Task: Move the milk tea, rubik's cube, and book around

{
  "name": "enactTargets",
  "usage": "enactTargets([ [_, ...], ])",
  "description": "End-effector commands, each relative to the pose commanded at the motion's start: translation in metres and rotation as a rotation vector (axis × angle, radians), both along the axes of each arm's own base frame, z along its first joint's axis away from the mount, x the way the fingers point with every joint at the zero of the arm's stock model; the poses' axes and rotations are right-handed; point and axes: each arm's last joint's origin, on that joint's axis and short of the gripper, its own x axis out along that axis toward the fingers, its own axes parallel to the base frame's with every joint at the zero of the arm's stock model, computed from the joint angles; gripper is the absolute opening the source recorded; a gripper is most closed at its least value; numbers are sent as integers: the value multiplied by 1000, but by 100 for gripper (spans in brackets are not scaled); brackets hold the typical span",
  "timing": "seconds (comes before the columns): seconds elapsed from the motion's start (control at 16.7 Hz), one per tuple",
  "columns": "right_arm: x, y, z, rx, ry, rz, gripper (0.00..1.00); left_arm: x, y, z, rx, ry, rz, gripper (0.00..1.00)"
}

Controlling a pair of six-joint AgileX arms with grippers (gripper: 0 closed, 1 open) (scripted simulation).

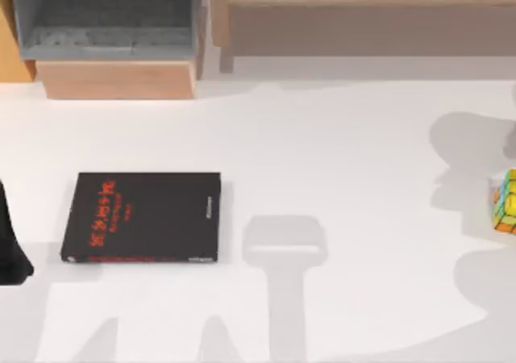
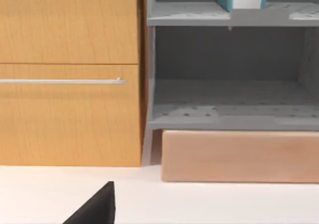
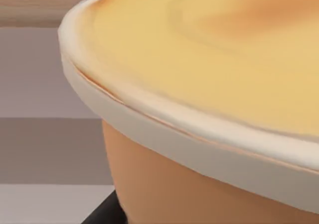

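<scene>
Our black book (image 1: 143,218) with red characters lies flat on the white table (image 1: 339,161), toward its left side, just in front of the wooden cabinet (image 1: 117,79) with grey shelves at the back left corner. The rubik's cube (image 1: 506,202) sits at the table's right edge. A long wooden shelf (image 1: 363,16) runs along the back edge. Our left arm (image 1: 11,242) is parked at the left edge beside the book. Our right wrist camera is pressed close against the milk tea (image 3: 209,84), a peach-tan cup with a pale rim.
</scene>
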Motion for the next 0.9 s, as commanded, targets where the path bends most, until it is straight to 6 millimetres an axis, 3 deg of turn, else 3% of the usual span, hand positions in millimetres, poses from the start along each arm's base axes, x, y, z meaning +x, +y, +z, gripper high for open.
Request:
enactTargets([
  [0.6, 0, 0, 0, 0, 0, 0, 98, 0, 0, 0, 0, 0, 0, 100],
  [0.9, 0, 0, 0, 0, 0, 0, 100, 0, 0, 0, 0, 0, 0, 100],
])
